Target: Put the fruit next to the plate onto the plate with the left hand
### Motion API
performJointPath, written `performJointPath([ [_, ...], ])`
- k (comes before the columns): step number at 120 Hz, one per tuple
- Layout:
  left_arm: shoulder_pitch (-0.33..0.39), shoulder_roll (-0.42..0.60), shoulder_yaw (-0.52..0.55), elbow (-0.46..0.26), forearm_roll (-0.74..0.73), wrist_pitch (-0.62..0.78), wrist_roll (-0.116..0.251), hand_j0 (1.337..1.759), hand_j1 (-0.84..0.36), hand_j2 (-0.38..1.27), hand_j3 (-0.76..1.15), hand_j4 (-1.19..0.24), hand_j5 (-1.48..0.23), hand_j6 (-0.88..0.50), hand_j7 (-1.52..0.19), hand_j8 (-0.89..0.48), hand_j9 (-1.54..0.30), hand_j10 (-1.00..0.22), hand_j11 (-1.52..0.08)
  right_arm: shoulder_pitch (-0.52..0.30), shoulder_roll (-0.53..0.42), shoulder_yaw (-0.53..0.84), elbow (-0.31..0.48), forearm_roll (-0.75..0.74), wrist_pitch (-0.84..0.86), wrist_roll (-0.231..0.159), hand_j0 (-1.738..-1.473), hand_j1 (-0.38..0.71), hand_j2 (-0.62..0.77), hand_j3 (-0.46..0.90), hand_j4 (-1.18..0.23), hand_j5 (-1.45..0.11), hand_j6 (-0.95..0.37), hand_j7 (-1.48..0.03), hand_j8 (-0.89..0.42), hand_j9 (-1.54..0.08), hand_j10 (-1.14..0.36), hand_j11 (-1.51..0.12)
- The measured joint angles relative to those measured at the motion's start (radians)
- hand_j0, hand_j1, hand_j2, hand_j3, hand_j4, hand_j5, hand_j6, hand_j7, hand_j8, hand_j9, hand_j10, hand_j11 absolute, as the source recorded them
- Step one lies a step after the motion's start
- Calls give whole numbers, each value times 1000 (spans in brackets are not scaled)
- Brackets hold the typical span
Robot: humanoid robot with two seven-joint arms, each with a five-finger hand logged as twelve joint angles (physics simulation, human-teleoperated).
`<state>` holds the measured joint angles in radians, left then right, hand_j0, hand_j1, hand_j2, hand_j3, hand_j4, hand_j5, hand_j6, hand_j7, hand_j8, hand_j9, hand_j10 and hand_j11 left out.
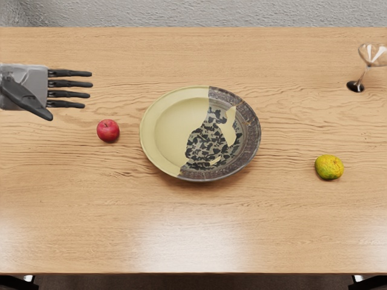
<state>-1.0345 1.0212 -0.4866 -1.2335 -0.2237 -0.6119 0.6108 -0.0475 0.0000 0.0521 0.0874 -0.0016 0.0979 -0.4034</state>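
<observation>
A small red apple (107,130) lies on the wooden table just left of the plate (158,130), a round yellow dish with a dark patterned right half. My left hand (66,88) comes in from the left edge, above and to the left of the apple, apart from it. Its fingers (71,84) are stretched out straight toward the right and hold nothing. The right arm does not show.
A yellow-green citrus fruit (329,167) sits on the table well to the right of the plate. A tilted cocktail glass (367,63) stands at the far right back edge. The table's front edge runs along the bottom.
</observation>
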Motion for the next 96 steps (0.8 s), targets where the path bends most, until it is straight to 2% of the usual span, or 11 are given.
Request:
performJointPath([
  [13,-1,-3,3,-9,1,0,0,1658,328,2,0,-15,-22,-15,-22,-15,-22,-16,-22,4,0,-3,0,-1,-1,-2,-1658,-349,0,0,-1,0,-1,0,-1,0,0,0],
  [19,-31,-4,3,-11,20,0,0,1658,328,2,0,-15,-22,-15,-22,-15,-22,-16,-22,5,0,-5,0,-1,-1,-2,-1658,-349,0,0,-1,0,-1,0,-1,0,0,0],
  [23,-63,-37,1,-14,79,0,0,1658,328,3,0,-15,-22,-15,-22,-15,-23,-16,-23,6,0,-6,1,-1,-1,-2,-1658,-349,0,0,0,0,-1,0,0,0,0,0],
  [35,-70,-119,-8,-68,359,23,0,1658,326,3,0,-18,-24,-18,-24,-18,-24,-18,-24,10,0,-7,1,-1,-1,-3,-1658,-349,0,0,-1,0,-1,0,-1,0,0,0],
  [57,-41,-161,3,-164,894,296,0,1658,310,6,0,-34,-43,-35,-42,-34,-42,-34,-42,16,0,-3,2,-1,-1,-2,-1658,-349,0,0,-1,0,-1,0,-1,0,0,0],
  [66,-34,-218,69,-184,1068,484,0,1658,306,8,0,-38,-47,-39,-47,-39,-47,-38,-47,16,0,-2,2,-1,-1,-2,-1658,-349,0,0,0,0,-1,0,-1,0,0,0],
  [73,-13,-241,115,-193,1161,603,0,1658,303,9,0,-42,-51,-43,-51,-43,-51,-42,-51,16,0,-1,1,-1,-1,-2,-1658,-349,0,0,-1,0,-1,0,-1,0,0,0],
  [84,82,-318,155,-199,1292,751,0,1658,294,11,0,-50,-61,-51,-61,-51,-61,-50,-61,17,0,0,1,-1,-1,-2,-1658,-349,0,0,0,0,-1,0,0,0,0,0],
  [96,88,-340,173,-201,1368,830,0,1658,276,15,0,-67,-82,-68,-81,-68,-81,-66,-81,17,0,0,1,-1,-1,-2,-1658,-349,0,0,0,0,-1,0,-1,0,0,0],
])
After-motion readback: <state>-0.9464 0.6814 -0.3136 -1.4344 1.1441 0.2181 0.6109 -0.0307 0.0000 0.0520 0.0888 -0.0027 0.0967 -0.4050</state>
